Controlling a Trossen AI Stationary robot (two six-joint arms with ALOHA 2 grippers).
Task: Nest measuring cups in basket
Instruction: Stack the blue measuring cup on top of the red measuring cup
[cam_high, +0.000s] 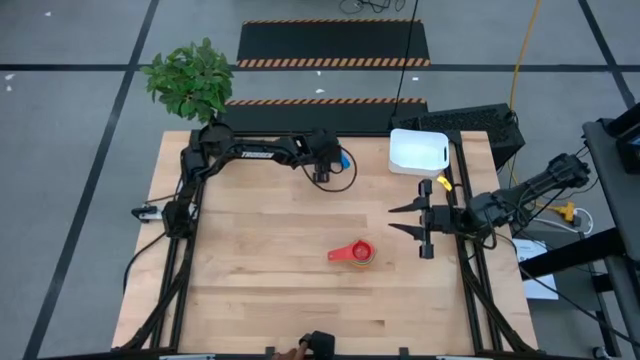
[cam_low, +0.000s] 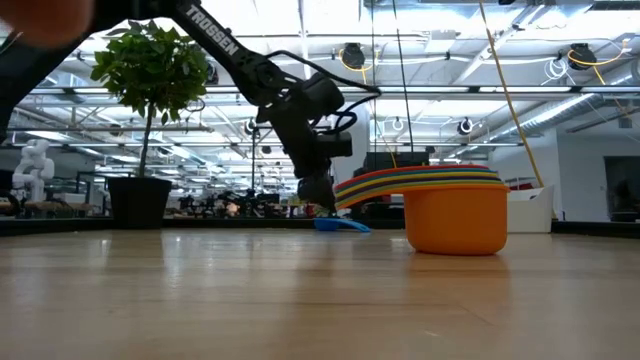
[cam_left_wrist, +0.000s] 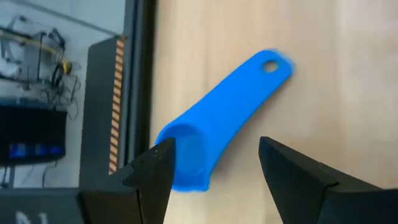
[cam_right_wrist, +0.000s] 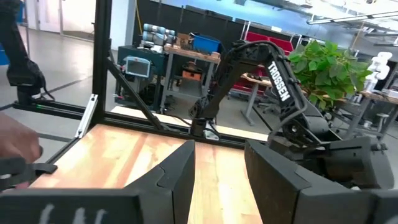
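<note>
A blue measuring cup (cam_left_wrist: 230, 106) lies on the table near its far edge, handle pointing away from my left gripper (cam_left_wrist: 214, 149). That gripper is open, with its fingers still above the table, short of the cup. In the high view the gripper (cam_high: 322, 170) is just left of the cup (cam_high: 344, 158). A nested stack of cups (cam_high: 352, 254) stands on the mid table, an orange bowl (cam_low: 455, 215) at its bottom. The white basket (cam_high: 418, 150) sits at the far right. My right gripper (cam_high: 405, 220) hangs open, right of the stack.
A potted plant (cam_high: 190, 80) stands at the far left corner. A small yellow object (cam_high: 441, 183) lies beside the right arm. A person's hand (cam_right_wrist: 12, 149) shows at the table's left side in the right wrist view. Bare wood lies between the stack and the basket.
</note>
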